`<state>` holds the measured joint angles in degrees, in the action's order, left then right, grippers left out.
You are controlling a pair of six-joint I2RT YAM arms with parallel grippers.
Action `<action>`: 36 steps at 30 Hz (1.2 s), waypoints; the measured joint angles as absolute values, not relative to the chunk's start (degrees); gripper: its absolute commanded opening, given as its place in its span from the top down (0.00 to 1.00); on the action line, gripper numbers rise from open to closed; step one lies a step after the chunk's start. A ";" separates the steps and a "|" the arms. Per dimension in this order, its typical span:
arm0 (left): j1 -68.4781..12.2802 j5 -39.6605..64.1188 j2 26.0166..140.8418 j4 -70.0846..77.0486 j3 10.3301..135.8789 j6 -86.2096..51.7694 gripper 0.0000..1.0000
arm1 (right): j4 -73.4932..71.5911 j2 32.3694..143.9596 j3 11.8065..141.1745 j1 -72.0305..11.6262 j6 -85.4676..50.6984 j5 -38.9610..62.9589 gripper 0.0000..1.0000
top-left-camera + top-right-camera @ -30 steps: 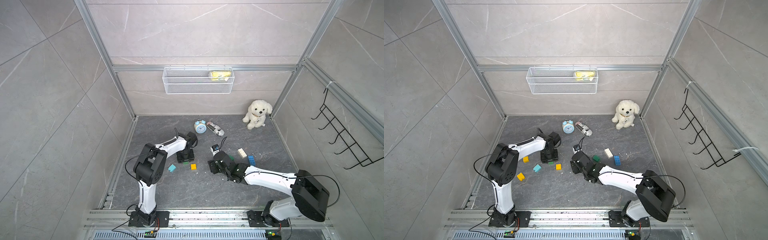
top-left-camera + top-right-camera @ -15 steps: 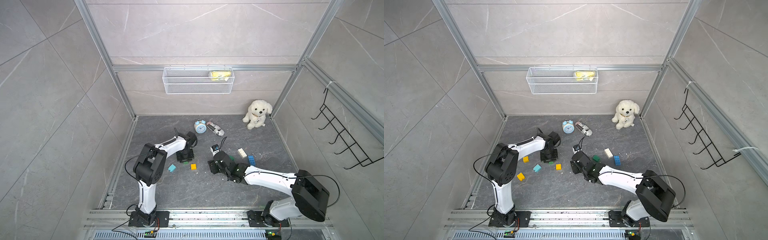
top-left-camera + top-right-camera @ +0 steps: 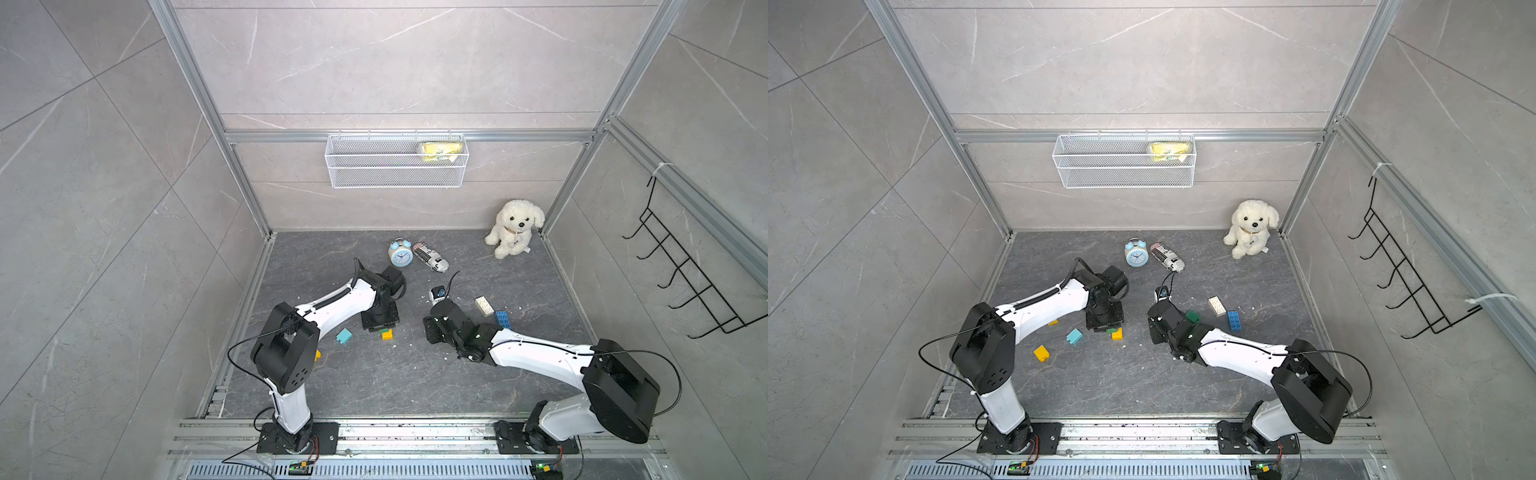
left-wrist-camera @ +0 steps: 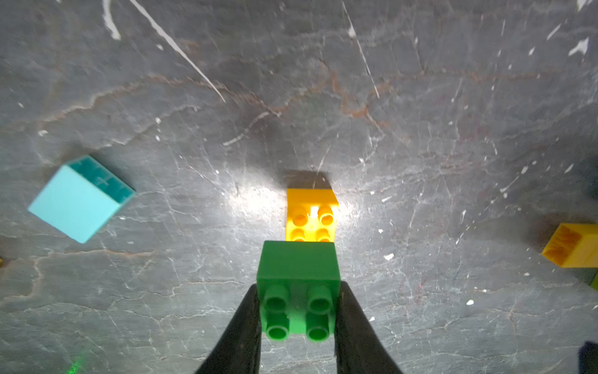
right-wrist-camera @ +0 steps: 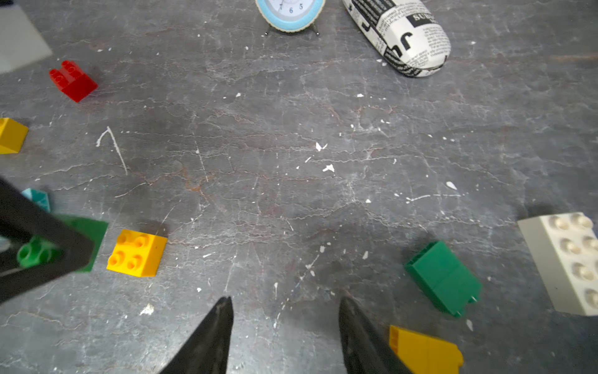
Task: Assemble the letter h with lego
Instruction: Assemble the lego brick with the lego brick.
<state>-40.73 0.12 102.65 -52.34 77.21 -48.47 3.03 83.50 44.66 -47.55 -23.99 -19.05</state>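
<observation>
Green brick (image 4: pixel 299 265) is clamped in left gripper (image 4: pixel 299 291) just beside yellow brick (image 4: pixel 310 213), evidently for joining; right gripper (image 5: pixel 284 307) is held apart, empty.

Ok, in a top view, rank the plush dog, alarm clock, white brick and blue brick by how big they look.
1. plush dog
2. alarm clock
3. white brick and blue brick: they look about alike, so I won't rank them against each other.
</observation>
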 measured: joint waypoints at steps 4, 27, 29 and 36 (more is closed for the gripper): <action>-42.11 0.32 104.25 -52.58 77.30 -49.54 1.00 | 3.25 83.50 44.66 -47.16 -24.53 -19.11 0.45; -42.15 -0.56 109.27 -52.93 80.55 -49.28 1.00 | 3.25 83.50 44.66 -46.85 -24.64 -18.13 0.45; -42.04 -0.99 109.58 -52.97 80.73 -49.06 1.00 | 3.25 83.50 44.66 -46.85 -24.64 -17.96 0.45; -41.12 -1.41 109.89 -53.08 80.73 -48.47 1.00 | 3.27 83.50 44.66 -46.85 -24.64 -17.56 0.45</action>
<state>-41.12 -1.41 109.89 -53.08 80.73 -48.47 3.27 83.50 44.66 -46.85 -24.64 -17.56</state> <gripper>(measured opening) 0.347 0.548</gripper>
